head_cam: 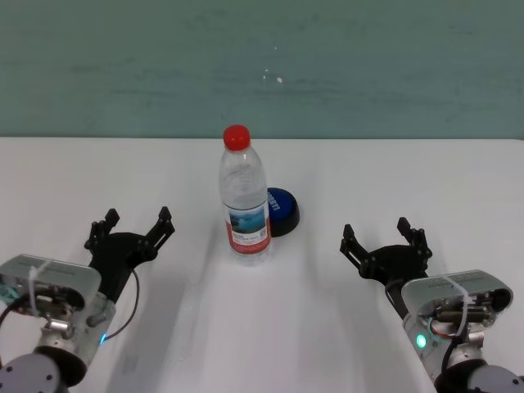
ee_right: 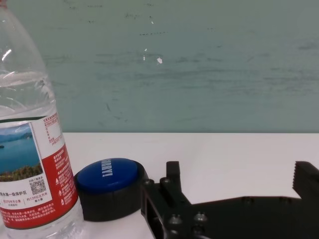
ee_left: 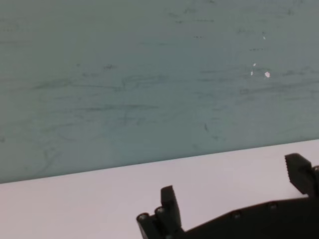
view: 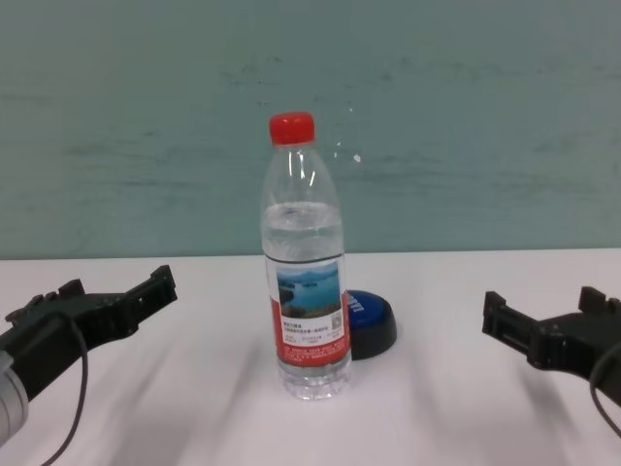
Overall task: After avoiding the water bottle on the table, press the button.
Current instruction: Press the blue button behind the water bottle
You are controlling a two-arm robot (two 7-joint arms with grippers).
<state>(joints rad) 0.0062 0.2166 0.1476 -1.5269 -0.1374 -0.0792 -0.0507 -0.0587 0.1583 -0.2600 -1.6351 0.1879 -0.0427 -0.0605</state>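
Standing upright mid-bench (head_cam: pixel 458 176): water bottle (head_cam: pixel 244 201), red cap on, planted directly in front of the button (head_cam: pixel 281 210) and hiding part of its blue dome from the head view. Touching or just apart, impossible to tell. Hovering low on the right, clear of both: right gripper (head_cam: pixel 385 241), jaws spread wide, nothing held. Likely the better arm for the press, given open access from that side. Parked on the left, well apart: left gripper (head_cam: pixel 131 228), jaws wide too.
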